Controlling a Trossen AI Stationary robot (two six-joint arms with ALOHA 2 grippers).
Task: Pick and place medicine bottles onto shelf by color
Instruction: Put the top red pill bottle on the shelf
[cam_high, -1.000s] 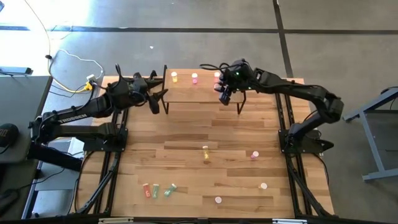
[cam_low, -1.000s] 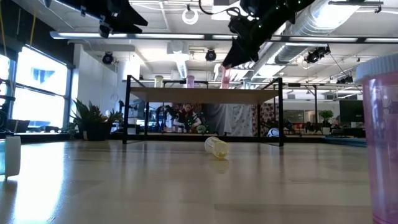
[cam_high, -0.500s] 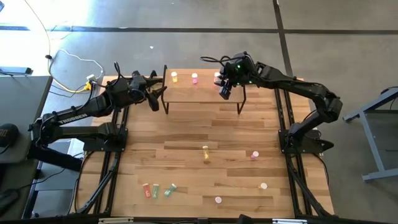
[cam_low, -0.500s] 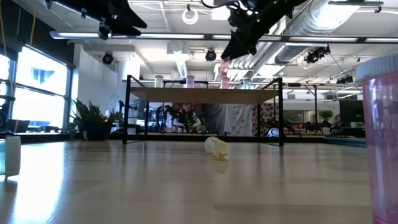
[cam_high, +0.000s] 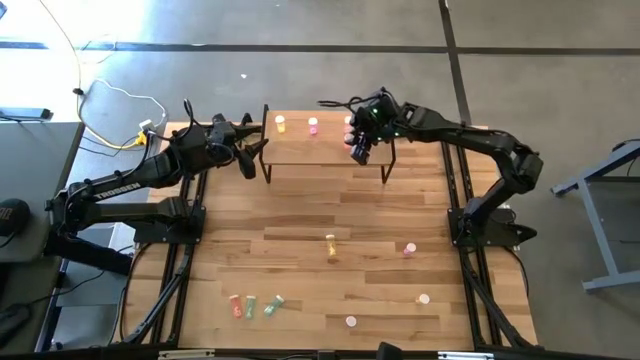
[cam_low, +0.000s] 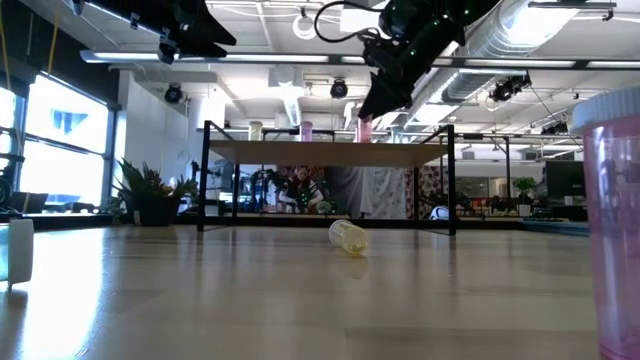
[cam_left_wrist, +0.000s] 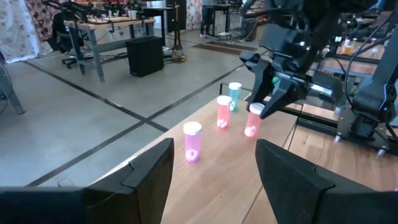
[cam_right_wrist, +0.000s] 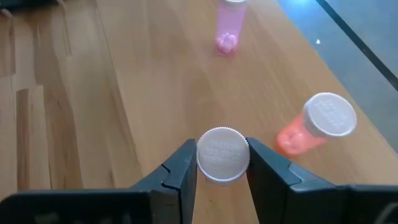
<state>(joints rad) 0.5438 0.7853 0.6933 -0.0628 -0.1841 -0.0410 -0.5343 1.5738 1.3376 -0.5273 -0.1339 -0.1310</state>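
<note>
The shelf (cam_high: 325, 150) stands at the table's far edge. Four medicine bottles (cam_high: 313, 124) stand upright along its far side. My right gripper (cam_high: 358, 152) is over the shelf's right part, shut on a pink, white-capped bottle (cam_low: 364, 128). That bottle's base is at or just above the shelf top; I cannot tell which. My left gripper (cam_high: 256, 150) hovers open off the shelf's left end, nothing between its fingers (cam_left_wrist: 149, 177). Several more bottles lie or stand on the table's near half (cam_high: 331, 245). My right gripper pinches the pink bottle's white cap (cam_right_wrist: 222, 154) between its two fingers, one on each side of the cap's rim. The fingers come slanting down from the table's right. The bottle hangs upright below them over the shelf top.
Close to the held bottle stand an orange-red bottle (cam_right_wrist: 314, 127) and, farther along the shelf, a pink one (cam_right_wrist: 230, 25). A yellow bottle (cam_low: 348, 237) lies on its side mid-table. Three bottles (cam_high: 252, 306) are grouped near the front left, and pink ones (cam_high: 424, 298) are scattered at the front right.
My right gripper, still shut on the pink bottle, rose a little above the shelf and then came back down to the shelf top. The bottle stayed upright throughout.
</note>
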